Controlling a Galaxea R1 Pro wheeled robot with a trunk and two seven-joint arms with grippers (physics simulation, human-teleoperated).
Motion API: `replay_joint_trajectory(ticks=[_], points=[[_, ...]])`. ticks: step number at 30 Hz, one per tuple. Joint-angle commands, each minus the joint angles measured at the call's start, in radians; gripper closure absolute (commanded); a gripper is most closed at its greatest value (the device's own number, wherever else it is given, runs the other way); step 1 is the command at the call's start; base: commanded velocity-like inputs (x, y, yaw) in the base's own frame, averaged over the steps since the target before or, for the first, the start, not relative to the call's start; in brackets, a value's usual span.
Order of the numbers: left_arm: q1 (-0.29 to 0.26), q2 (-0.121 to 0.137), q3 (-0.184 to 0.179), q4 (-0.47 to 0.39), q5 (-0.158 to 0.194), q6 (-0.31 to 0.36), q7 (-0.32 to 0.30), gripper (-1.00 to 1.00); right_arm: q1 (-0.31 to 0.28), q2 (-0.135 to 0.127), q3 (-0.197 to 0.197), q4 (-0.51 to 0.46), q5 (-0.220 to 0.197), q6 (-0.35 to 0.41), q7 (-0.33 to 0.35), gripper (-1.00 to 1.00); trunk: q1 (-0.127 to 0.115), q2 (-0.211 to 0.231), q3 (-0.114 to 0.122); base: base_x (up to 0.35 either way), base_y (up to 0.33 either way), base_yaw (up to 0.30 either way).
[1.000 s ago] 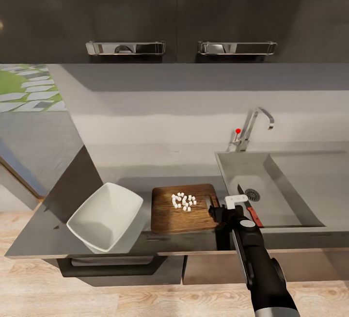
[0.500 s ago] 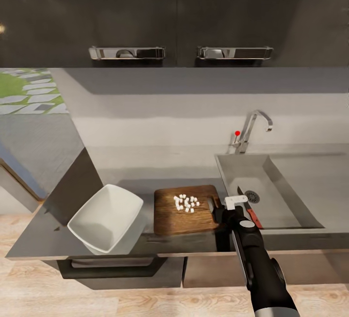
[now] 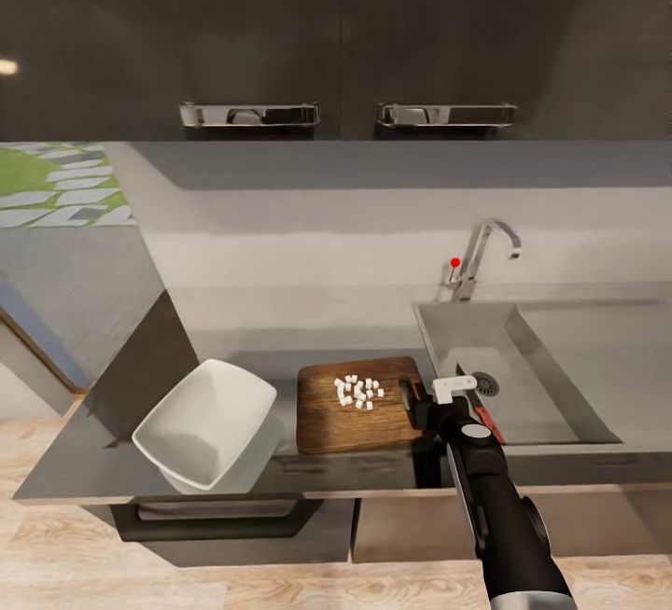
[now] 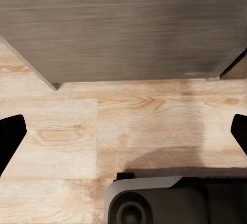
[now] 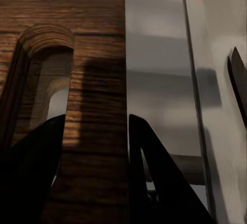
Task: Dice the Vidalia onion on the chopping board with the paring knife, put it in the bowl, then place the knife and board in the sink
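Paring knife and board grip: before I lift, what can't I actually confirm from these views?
- Paring knife in the sink: head view, mostly hidden behind the right gripper; all but its dark tip is cut off by the right wrist frame edge.
- Chopping board grip: fingers straddle the strip by the handle slot, but contact is too dark to tell.
- Diced onion: pieces too small to count.
- Left gripper: fingertips cropped by the left wrist frame edges.

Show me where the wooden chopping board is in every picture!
Head view: the chopping board lies on the countertop between bowl and sink.
Right wrist view: its slotted end fills the picture, between the right hand's fingers.
Left wrist view: not there.
Shared landmark: the handle slot.
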State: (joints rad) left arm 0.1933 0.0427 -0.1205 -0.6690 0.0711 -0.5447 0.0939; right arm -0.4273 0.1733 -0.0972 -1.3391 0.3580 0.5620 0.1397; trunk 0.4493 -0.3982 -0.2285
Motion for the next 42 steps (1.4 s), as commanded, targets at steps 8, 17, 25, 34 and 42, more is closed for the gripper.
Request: replay_joint_trajectory(ticks=[8,17,25,34,42], points=[[0.000,0.002,-0.008,-0.001,0.007,-0.001,0.009,-1.00,-0.001,0.001,-0.003,-0.002,0.009,0.004,0.009,1.00,0.001,-0.002,0.011,-0.003,0.000,0.000],[0.000,0.002,-0.008,-0.001,0.007,-0.001,0.009,-1.00,-0.001,0.001,-0.003,-0.001,0.009,0.002,0.009,1.00,0.001,-0.002,0.026,-0.109,0.000,0.000],[0.000,0.002,-0.008,-0.001,0.007,-0.001,0.009,-1.00,-0.001,0.001,-0.003,-0.001,0.009,0.002,0.009,1.00,0.001,-0.002,0.038,-0.001,0.000,0.000],[0.000,0.002,-0.008,-0.001,0.007,-0.001,0.009,-1.00,-0.001,0.001,-0.003,-0.001,0.009,0.001,0.010,1.00,0.001,-0.002,0.053,0.000,0.000,0.000],[0.000,0.002,-0.008,-0.001,0.007,-0.001,0.009,-1.00,-0.001,0.001,-0.003,-0.002,0.009,0.001,0.049,1.00,0.001,-0.002,0.066,0.000,0.000,0.000]])
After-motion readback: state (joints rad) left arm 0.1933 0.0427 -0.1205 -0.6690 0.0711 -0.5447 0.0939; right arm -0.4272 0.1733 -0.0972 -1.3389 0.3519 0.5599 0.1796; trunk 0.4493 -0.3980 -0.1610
